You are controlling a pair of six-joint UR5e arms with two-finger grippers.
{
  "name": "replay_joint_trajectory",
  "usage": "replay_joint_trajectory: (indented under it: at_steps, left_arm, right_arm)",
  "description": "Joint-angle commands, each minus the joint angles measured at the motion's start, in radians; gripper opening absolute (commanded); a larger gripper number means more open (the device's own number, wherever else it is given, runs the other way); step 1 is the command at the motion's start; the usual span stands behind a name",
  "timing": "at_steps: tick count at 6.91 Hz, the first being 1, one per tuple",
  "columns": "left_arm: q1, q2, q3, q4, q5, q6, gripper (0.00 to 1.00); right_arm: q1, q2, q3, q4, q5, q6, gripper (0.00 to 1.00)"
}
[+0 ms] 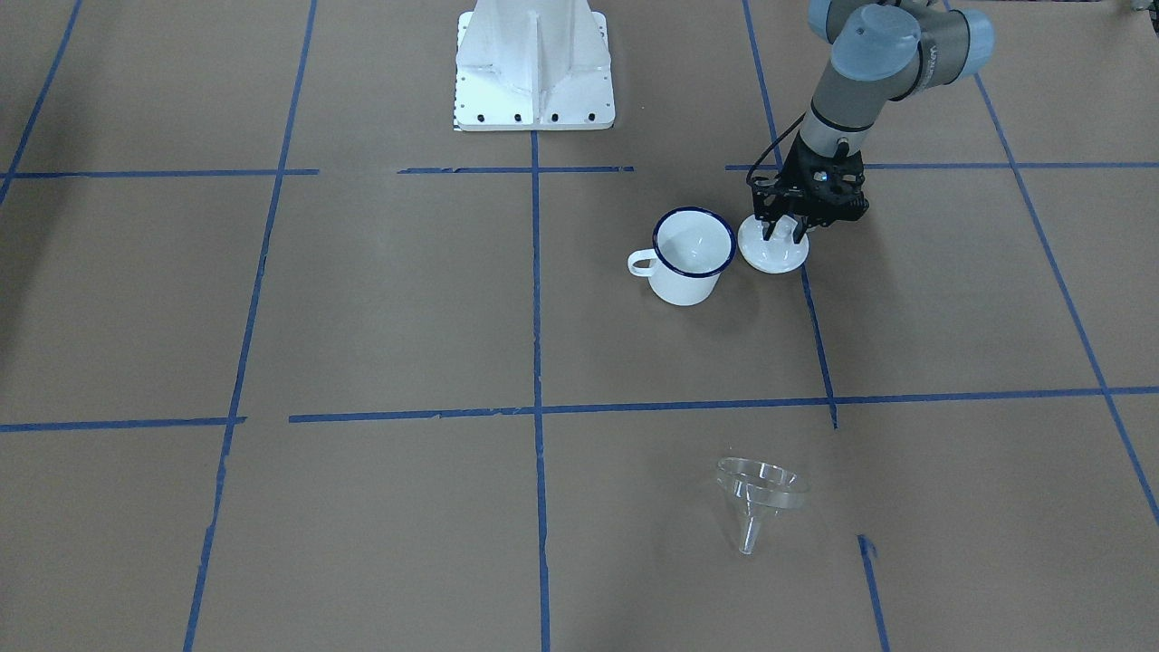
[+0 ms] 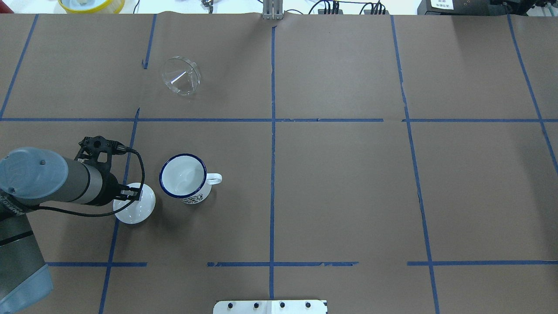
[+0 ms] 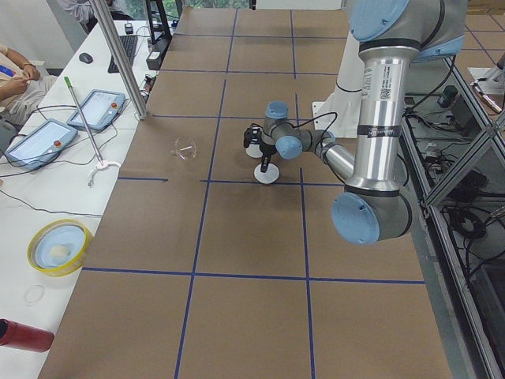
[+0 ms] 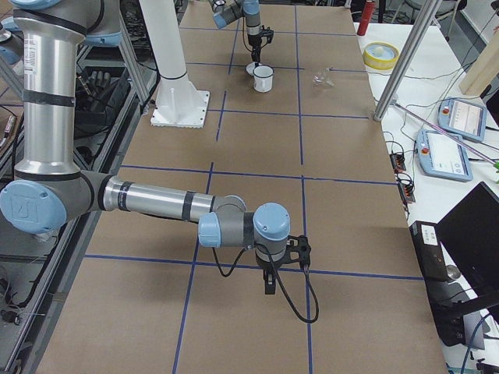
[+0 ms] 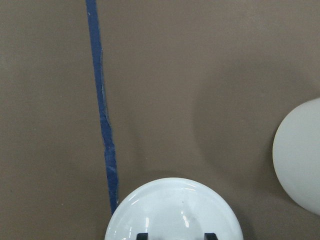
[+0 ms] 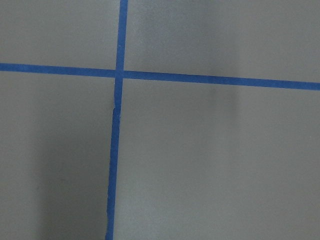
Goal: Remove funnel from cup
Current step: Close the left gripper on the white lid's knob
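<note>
The funnel point(image 2: 181, 76) lies on the desk point(image 2: 348, 196), far beyond the cup point(image 2: 183, 176); left gripper point(image 1: 784, 234) is open over the lid point(image 2: 139, 209) just left of it

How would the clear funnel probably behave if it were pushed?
The funnel lies on its side, resting on its round rim, so it would probably roll in a curve rather than slide. It looks thin, clear and glossy: likely light, stiff and somewhat slippery.

Clear funnel point(image 1: 759, 484), glossy white cup point(image 1: 685, 282), matt table point(image 1: 362, 299).
</note>
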Motion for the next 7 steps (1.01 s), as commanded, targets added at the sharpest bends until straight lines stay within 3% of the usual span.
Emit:
replay_joint_trajectory:
  at_steps: [1, 2, 3, 5, 7]
  left_arm:
    - [0.000, 0.003, 0.002, 0.001, 0.000, 0.000, 0.50]
    - [0.000, 0.003, 0.001, 0.001, 0.000, 0.000, 0.49]
    - [0.000, 0.003, 0.001, 0.001, 0.000, 0.000, 0.38]
    - [0.000, 0.010, -0.005, 0.001, -0.002, 0.000, 0.00]
    - [-0.009, 0.015, -0.085, 0.081, -0.006, 0.003, 0.00]
  right_arm:
    - [0.000, 0.000, 0.000, 0.000, 0.000, 0.000, 1.00]
    - [0.000, 0.000, 0.000, 0.000, 0.000, 0.000, 1.00]
    - [0.000, 0.000, 0.000, 0.000, 0.000, 0.000, 1.00]
    - [0.000, 0.000, 0.000, 0.000, 0.000, 0.000, 1.00]
    - [0.000, 0.000, 0.000, 0.000, 0.000, 0.000, 1.00]
